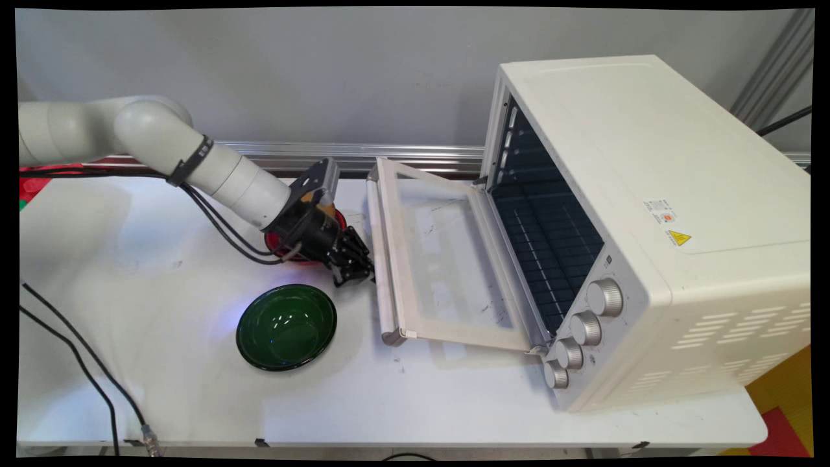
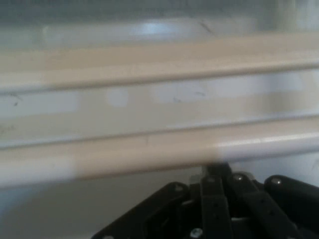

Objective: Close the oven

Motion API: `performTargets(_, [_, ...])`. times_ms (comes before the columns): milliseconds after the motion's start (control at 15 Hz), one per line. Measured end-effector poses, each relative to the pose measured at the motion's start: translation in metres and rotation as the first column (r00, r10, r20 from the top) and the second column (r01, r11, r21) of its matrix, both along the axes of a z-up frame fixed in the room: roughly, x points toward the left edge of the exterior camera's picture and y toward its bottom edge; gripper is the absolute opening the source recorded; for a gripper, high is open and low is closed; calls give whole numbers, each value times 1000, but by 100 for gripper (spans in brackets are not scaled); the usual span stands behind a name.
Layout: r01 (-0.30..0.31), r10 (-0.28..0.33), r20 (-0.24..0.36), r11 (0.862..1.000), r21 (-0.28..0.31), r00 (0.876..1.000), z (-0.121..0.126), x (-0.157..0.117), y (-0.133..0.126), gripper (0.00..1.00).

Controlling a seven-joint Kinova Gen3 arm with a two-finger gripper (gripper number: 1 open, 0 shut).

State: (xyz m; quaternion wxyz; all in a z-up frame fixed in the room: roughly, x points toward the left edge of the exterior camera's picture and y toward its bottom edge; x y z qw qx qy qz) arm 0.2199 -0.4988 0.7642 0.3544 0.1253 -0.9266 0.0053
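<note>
My black gripper (image 1: 360,267) sits low over the table, its tips right against the left side of the cream handle bar (image 1: 383,259) of the toaster oven's door (image 1: 447,259). The door hangs open and lies almost flat. In the hand view the handle bar (image 2: 149,152) runs across the picture just beyond the gripper (image 2: 215,172), whose fingers are drawn together with nothing between them. Behind the wrist a red bowl (image 1: 275,245) is mostly hidden by the hand. A dark green bowl (image 1: 286,326) stands empty on the table just below and left of the gripper.
The cream toaster oven (image 1: 648,214) fills the right half of the table, its dark cavity (image 1: 545,233) open and several knobs (image 1: 587,327) on its front. Black cables (image 1: 220,224) hang from the arm, and more trail over the table's left edge (image 1: 78,363).
</note>
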Motion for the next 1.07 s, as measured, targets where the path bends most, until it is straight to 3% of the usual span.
performTargets(333, [-32, 34, -67, 999, 29, 997, 19, -11, -8, 0])
performTargets(1067, [-26, 37, -175, 998, 65, 984, 74, -43, -8, 0])
